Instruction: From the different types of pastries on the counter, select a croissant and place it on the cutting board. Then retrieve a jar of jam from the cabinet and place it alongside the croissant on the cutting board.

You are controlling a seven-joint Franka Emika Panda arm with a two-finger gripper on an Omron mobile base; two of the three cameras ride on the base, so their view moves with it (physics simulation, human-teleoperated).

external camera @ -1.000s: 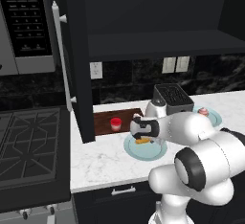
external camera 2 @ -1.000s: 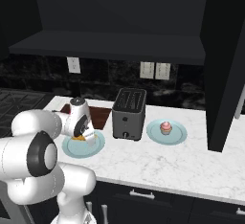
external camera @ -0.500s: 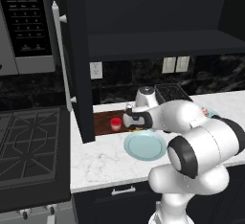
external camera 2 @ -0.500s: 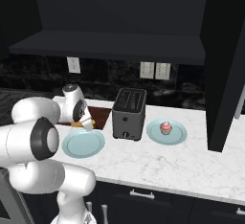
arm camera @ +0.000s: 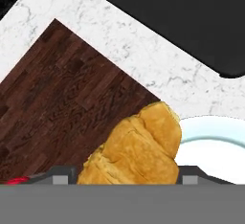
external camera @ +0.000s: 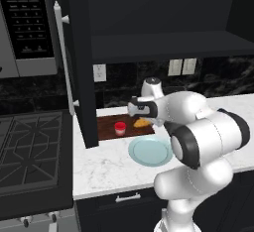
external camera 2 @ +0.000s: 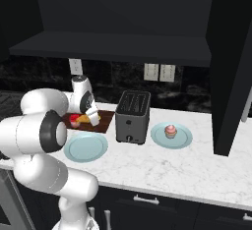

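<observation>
Tool [external camera: 143, 123] grips the croissant [arm camera: 134, 151] between its tips, carrying it above the near edge of the cutting board [arm camera: 67, 98], whose bare wood lies just ahead, beside the jar of jam [external camera: 119, 128].

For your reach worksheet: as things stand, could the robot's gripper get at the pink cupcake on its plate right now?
Probably not yet: the gripper is shut on the croissant over the cutting board, and the toaster stands between it and the cupcake.

Toaster [external camera 2: 131, 118] between two blue plates [external camera 2: 85, 146] (microwave [external camera: 27, 25] over stove [external camera: 30, 152]).
</observation>
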